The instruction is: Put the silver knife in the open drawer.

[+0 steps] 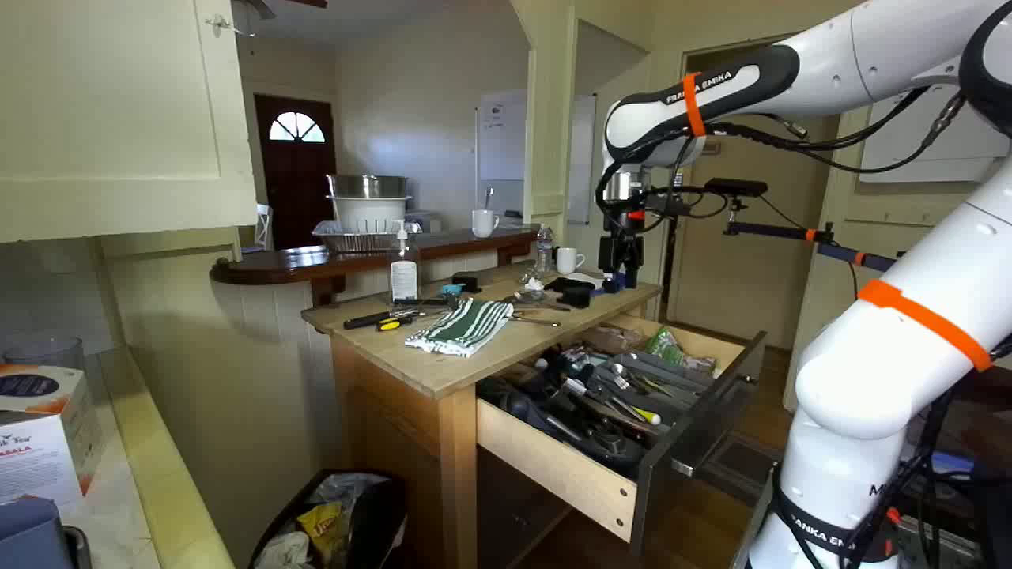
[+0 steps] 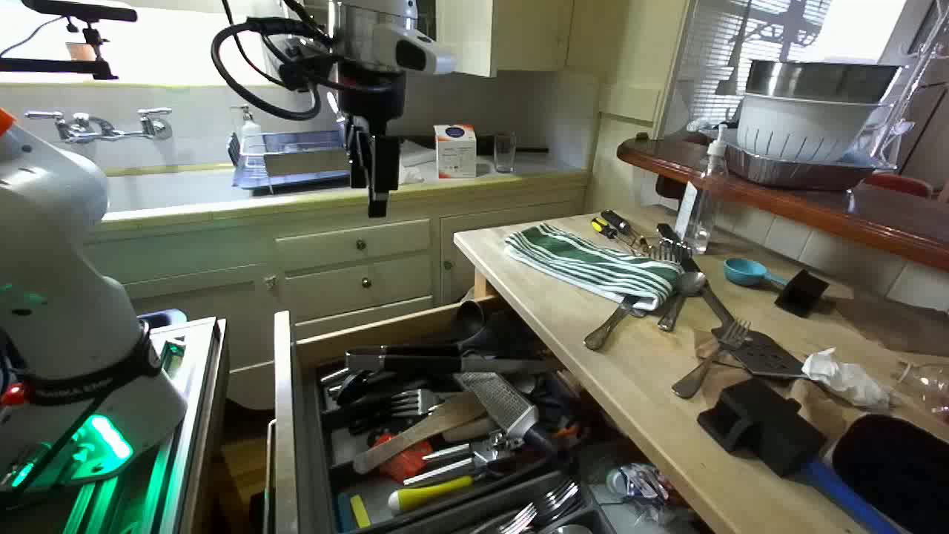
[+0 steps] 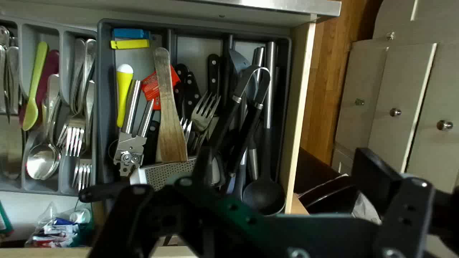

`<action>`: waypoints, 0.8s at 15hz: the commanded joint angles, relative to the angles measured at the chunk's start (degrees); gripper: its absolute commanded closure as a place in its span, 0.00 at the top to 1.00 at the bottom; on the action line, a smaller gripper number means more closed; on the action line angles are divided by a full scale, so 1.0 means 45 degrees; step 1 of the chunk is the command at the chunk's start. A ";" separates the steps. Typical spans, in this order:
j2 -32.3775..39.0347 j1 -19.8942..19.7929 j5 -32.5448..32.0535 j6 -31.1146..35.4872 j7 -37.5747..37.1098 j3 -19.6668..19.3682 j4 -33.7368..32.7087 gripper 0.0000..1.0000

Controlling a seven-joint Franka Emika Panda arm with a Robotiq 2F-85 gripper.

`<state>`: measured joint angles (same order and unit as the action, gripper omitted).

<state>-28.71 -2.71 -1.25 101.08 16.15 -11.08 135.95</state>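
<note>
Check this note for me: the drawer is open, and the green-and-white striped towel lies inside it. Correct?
No: the towel lies on the wooden worktop, not in the open drawer, as both exterior views show. The rest stands.

kitchen: faucet, dish rack, cutlery in open drawer

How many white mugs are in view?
2: one mug on the brown ledge, another mug on the wooden table, both in an exterior view. Others may be hidden.
</note>
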 commanded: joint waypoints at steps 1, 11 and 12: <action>0.0018 -0.0133 0.0056 -0.0025 0.0049 0.0114 -0.0022 1.00; 0.2774 -0.0226 -0.1475 0.4557 0.2502 -0.0678 -0.0631 1.00; 0.3496 -0.0151 -0.1148 0.5411 0.3329 -0.0953 -0.0929 1.00</action>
<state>-22.50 -3.91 -7.01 116.33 22.34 -12.36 135.68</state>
